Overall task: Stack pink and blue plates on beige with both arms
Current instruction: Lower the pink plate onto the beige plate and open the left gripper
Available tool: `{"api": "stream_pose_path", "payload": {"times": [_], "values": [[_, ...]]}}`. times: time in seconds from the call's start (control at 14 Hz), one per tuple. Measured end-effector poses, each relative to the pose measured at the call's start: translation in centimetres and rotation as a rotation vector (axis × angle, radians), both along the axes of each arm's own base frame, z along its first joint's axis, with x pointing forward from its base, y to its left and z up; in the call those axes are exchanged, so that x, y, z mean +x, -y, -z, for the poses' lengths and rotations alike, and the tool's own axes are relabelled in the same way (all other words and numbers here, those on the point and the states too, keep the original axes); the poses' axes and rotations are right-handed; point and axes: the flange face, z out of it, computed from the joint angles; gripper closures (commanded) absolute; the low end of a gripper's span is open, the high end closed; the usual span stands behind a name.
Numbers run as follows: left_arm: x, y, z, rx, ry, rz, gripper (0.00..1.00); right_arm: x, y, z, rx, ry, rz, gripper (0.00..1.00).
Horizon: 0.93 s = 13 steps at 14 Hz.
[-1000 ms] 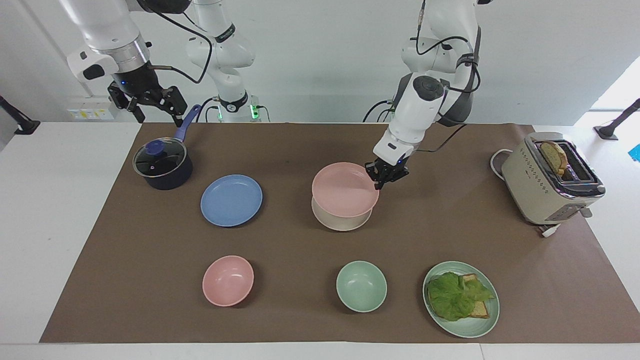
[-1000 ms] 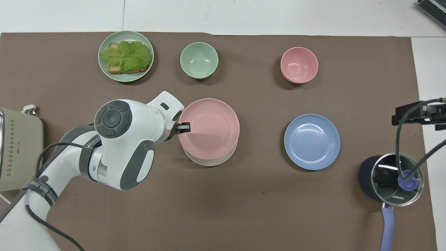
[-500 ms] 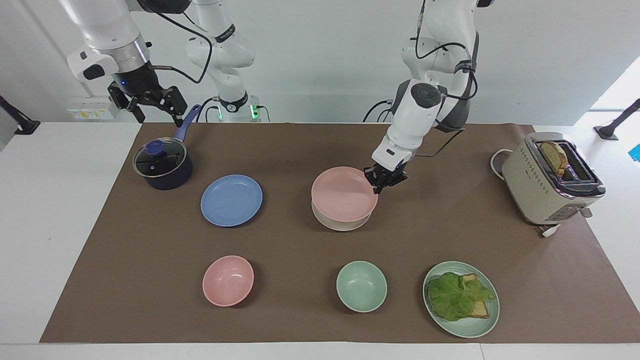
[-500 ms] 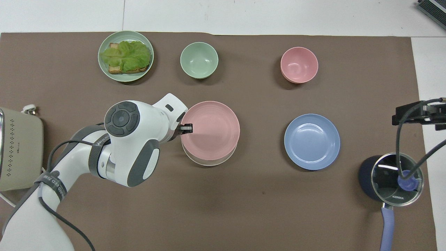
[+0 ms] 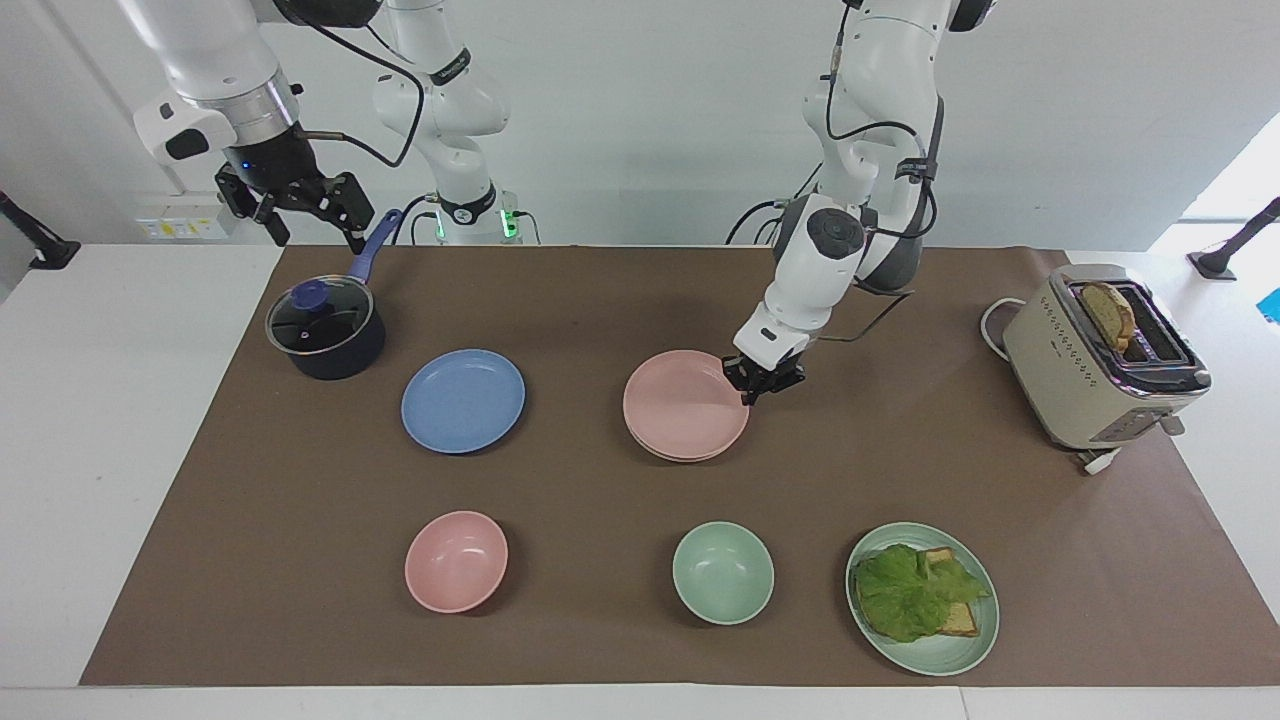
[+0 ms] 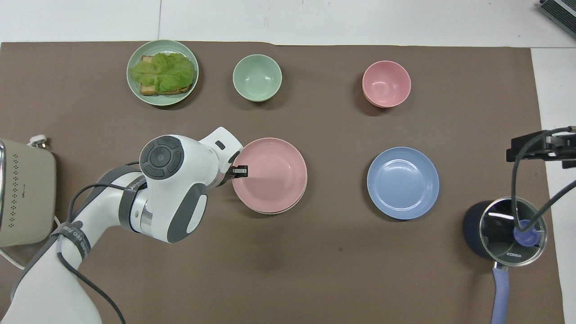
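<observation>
The pink plate point(image 5: 680, 405) point(image 6: 272, 175) lies flat on the beige plate in the middle of the mat. The beige plate is all but hidden under it. My left gripper point(image 5: 760, 385) point(image 6: 240, 171) is shut on the pink plate's rim, on the side toward the left arm's end. The blue plate point(image 5: 463, 400) point(image 6: 402, 182) lies alone on the mat beside the stack, toward the right arm's end. My right gripper point(image 5: 315, 225) waits open in the air, over the mat's edge by the pot.
A dark pot point(image 5: 325, 330) with a glass lid stands beside the blue plate, nearer to the robots. Farther from the robots stand a pink bowl point(image 5: 456, 560), a green bowl point(image 5: 722, 572) and a green plate point(image 5: 985, 640) with lettuce on toast. A toaster point(image 5: 1100, 360) stands at the left arm's end.
My left gripper has lowered the pink plate from a tilted hover down flat onto the beige plate, which it now covers. The right arm has not moved.
</observation>
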Motion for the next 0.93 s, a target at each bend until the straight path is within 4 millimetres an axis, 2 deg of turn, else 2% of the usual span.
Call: {"api": "stream_pose_path", "payload": {"times": [0.86,0.93], "values": [[0.34,-0.35,0.14,-0.002,0.015,0.011,1.00,-0.02,0.00,0.02,0.000,0.000,0.000,0.00],[0.37,-0.40,0.14,-0.002,0.015,0.010,0.70,-0.03,0.00,0.02,0.000,-0.001,0.000,0.00]]}}
